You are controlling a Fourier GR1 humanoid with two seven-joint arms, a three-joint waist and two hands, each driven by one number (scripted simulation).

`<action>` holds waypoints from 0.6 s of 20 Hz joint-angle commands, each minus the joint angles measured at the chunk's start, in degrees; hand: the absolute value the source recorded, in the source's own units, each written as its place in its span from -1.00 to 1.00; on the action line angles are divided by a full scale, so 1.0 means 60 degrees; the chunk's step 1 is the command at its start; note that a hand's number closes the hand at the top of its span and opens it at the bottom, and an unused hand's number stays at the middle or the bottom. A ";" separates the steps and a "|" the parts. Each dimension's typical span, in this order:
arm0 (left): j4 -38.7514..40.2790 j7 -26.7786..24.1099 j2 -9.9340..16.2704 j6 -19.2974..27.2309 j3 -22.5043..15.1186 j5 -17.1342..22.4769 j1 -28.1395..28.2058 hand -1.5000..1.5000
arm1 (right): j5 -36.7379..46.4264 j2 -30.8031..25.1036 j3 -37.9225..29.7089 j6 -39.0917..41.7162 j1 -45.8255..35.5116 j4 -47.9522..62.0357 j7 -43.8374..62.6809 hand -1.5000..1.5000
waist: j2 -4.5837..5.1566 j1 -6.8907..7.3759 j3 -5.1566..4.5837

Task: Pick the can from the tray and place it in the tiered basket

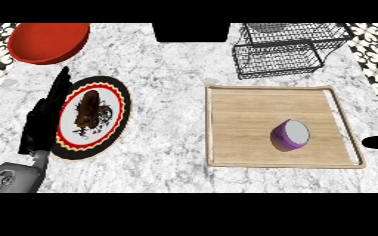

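A purple can (290, 135) with a pale top stood tilted on the wooden tray (244, 130), right of the tray's centre and nearer its front edge, with nothing touching it. The tray lay flat on the marble worktop (173, 125), at the right of the head view. Beyond the tray's far edge, well apart from the can, stood the black wire tiered basket (284, 50).

The robot's left hand (43, 117) rested at the left side of the view, its black fingers straight and relaxed, pointing away from the robot and holding nothing. It lay just beside the left rim of a patterned plate (118, 105), overlapping that rim, and the plate carried a dark brown piece of food (88, 109). A red bowl (48, 41) sat at the far left corner of the worktop, and a black block (190, 32) stood at the far edge near the middle.

At the right edge, only a small black tip of the right hand (371, 141) showed beside the tray; whether its fingers were spread or curled could not be told.
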 commanded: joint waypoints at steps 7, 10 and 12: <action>-0.0132 0.0131 -0.0293 -0.0371 0.0137 -0.0219 0.0011 0.00 | -0.0049 0.0090 0.1669 0.1163 -0.3253 0.0324 0.4010 -1.00 | 0.0044 0.0295 0.0021; 0.0133 -0.0065 -0.0393 -0.0436 0.0180 -0.0391 0.0004 0.00 | 0.0156 0.0757 0.2268 0.0890 -0.3437 0.0212 0.4855 -1.00 | 0.0034 0.0227 0.0019; -0.0024 0.0246 -0.0286 -0.0469 0.0351 -0.0400 -0.0248 0.00 | -0.0252 0.0640 0.2167 0.1574 -0.4058 0.1172 0.4856 -1.00 | 0.0045 0.0247 0.0022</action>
